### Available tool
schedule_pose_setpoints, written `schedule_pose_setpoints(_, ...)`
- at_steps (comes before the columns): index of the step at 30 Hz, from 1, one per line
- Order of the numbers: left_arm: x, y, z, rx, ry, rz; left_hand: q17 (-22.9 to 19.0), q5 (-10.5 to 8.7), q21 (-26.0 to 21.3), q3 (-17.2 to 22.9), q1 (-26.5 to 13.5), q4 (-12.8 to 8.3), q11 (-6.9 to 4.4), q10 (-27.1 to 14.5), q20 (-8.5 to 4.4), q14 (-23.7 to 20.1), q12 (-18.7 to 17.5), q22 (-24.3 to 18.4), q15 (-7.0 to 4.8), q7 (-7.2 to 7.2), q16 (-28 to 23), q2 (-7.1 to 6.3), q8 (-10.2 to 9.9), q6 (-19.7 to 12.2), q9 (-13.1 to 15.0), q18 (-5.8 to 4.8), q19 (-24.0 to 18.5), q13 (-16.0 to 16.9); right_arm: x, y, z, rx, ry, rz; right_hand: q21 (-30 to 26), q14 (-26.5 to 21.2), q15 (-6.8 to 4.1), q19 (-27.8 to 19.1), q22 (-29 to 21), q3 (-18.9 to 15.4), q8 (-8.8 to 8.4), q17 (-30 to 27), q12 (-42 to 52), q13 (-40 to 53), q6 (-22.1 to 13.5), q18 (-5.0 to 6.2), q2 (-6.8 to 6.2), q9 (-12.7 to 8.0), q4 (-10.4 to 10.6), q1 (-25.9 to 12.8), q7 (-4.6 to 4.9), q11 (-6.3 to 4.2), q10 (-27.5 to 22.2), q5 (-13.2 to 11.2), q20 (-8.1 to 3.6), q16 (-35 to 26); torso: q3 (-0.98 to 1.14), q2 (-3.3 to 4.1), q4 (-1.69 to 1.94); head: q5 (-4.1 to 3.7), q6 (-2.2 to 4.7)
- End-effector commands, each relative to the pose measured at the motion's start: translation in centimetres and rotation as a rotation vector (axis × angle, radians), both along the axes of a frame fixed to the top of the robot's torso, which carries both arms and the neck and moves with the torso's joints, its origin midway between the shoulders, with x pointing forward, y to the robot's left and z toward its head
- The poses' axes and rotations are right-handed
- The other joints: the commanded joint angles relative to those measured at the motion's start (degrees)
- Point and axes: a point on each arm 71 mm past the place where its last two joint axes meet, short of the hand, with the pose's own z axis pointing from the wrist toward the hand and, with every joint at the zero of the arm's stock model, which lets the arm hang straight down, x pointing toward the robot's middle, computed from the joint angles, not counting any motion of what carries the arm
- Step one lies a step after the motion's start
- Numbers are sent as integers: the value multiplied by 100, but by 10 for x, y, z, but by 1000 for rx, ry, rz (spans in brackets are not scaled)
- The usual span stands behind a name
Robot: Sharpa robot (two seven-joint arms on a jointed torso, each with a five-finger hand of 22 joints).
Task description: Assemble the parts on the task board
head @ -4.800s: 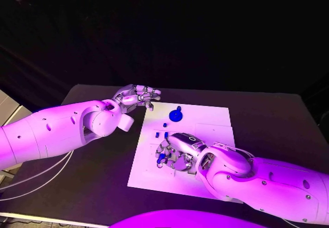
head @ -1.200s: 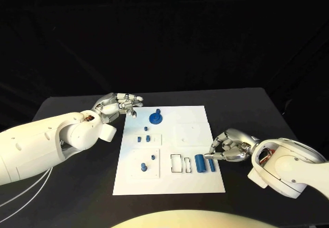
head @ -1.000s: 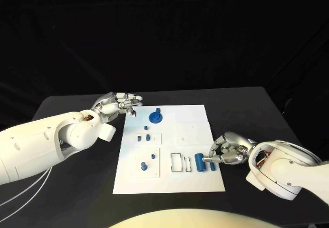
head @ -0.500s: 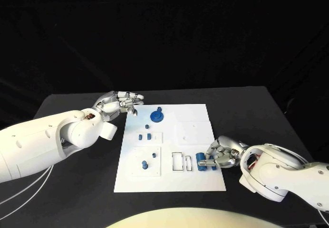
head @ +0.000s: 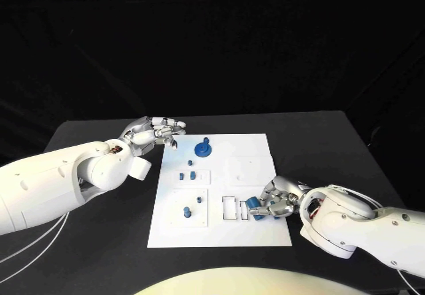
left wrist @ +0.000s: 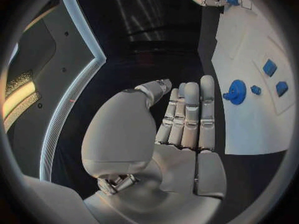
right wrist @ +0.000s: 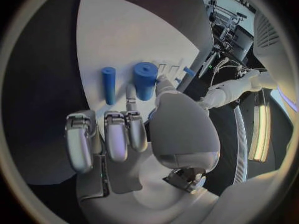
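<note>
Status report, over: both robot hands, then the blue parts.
Left robot hand open, off the task board. Right robot hand on the thick blue cylinder, grip unconfirmed. Thin blue cylinder loose beside it. Nothing blocking.

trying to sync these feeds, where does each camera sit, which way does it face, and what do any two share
Head view: on the robot's head, looking down at the task board; both arms enter, left hand and right hand.
Left wrist view: behind the left hand, facing the board's edge and the blue gear.
Right wrist view: behind the right hand, facing two blue cylinders.
Shared: head and left wrist views both show the gear.
</note>
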Motion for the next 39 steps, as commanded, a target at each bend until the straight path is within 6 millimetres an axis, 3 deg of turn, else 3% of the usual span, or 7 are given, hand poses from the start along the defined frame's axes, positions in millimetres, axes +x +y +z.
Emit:
schedule_pose_setpoints(1,-1,-2,0,-17,1,-15,-5,30,-35,-35,-18,15,1,-57,-1,-11,20,-5,38,10,-19,50,10,-18,-8,87,19,9,-3,-2,-8,-83,15,4,24,523,-38,599,1508,64,34,1110,11,1266,57,-81,74,-3,-1,61,7,-44,411,32,-44,20,-4,0,7,0,-2)
schedule_pose_setpoints(8,-1,-1,0,-17,2,-15,-5,30,-35,-35,-18,15,1,-57,-1,-11,20,-5,38,10,-19,50,10,-18,-8,87,19,9,-3,-1,-7,-67,11,-21,24,526,-107,599,1508,328,152,1129,12,1276,170,-81,184,55,-24,510,-76,-122,423,609,-107,26,-6,-6,1,19,18)
schedule_pose_setpoints(14,-1,-1,0,-16,3,-15,-7,31,-43,-38,-29,23,1,-61,0,-11,25,-12,39,10,-19,54,12,-19,-8,87,22,9,-6,-2,-4,6,29,-73,24,531,-141,599,1508,445,215,1156,66,1322,253,-81,248,91,-17,562,-126,-165,463,840,-137,36,-7,-9,3,25,43)
schedule_pose_setpoints(28,-1,-1,0,-15,8,-17,-9,31,-52,-41,-45,35,3,-67,2,-13,26,-18,41,11,-21,58,12,-21,-8,86,22,9,-9,11,18,143,99,-117,24,543,-162,599,1508,481,240,1220,113,1360,282,-81,315,111,-6,378,-144,-184,495,896,-160,60,-8,-4,4,-13,66)
schedule_pose_setpoints(39,-1,-2,0,-16,7,-17,-9,31,-52,-41,-45,35,3,-67,2,-13,26,-18,41,11,-21,58,12,-21,-8,86,22,9,-6,31,15,164,150,-84,24,545,-163,599,1508,482,243,1232,102,1353,282,-81,325,115,-5,301,-144,-185,490,901,-163,64,0,1,-2,19,42)
